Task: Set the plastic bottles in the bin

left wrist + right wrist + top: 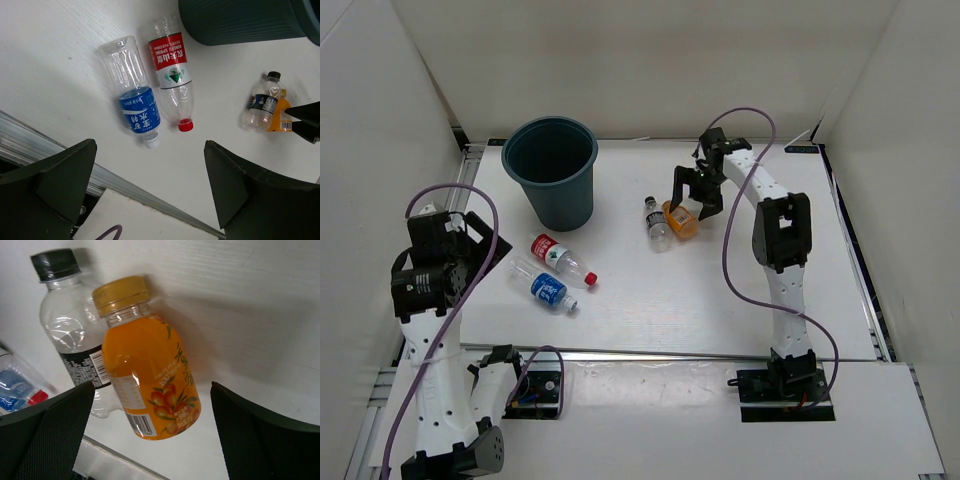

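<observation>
The bin (561, 206) stands upright at the upper left of the top view, mouth open; its visible interior shows only dark wall and floor. All four bottles lie on their sides on the white table (660, 312), outside it. Below the bin, the red-label bottle (558, 257) and the blue-label bottle (546, 288) lie side by side, near parallel, long axes diagonal, caps toward lower right; contents cannot be told. At centre, the dark-cap bottle (657, 222) and the orange bottle (150, 375) lie touching, caps toward the upper frame. The orange bottle has an orange printed wrapper and is tilted in the right wrist view, cap upper left, base lower right. The right gripper (692, 200) is above it, jaws released and spread to either side. The left gripper (150, 150) hangs at left, jaws wide apart, grasping nothing.
</observation>
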Tool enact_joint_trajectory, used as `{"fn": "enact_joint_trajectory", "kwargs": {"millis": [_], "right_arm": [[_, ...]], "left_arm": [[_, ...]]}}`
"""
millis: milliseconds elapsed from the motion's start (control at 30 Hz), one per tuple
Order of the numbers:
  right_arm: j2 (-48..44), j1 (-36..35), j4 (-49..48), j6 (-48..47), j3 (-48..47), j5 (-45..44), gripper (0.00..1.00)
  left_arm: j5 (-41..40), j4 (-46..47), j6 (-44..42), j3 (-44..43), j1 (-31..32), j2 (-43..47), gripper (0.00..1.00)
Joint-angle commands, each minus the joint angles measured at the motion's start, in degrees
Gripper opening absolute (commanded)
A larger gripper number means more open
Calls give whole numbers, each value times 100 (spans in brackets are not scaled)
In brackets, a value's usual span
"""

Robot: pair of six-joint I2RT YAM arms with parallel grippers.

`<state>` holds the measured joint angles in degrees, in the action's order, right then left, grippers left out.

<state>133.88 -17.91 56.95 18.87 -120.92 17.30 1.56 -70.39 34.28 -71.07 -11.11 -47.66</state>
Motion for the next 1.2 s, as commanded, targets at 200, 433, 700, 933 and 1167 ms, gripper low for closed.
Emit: {"fn": "enact_joint_trajectory", "kwargs": {"millis": [200, 433, 700, 933, 1167], "right_arm": [[199, 7, -246, 20, 236, 327, 100], [375, 7, -377, 20, 289, 379, 88], [314, 7, -536, 73, 543, 432, 66], [-231, 77, -703, 502, 721, 466, 40], [-802, 209, -1010, 1223, -385, 1633, 34]], "left_arm": [[230, -89, 8, 216, 13, 29, 100], [485, -265, 8, 163, 13, -24, 100], [485, -379, -106, 49, 13, -86, 100], [485, -318, -159, 101, 13, -86, 100], [669, -71, -220, 49, 13, -419, 100]]}}
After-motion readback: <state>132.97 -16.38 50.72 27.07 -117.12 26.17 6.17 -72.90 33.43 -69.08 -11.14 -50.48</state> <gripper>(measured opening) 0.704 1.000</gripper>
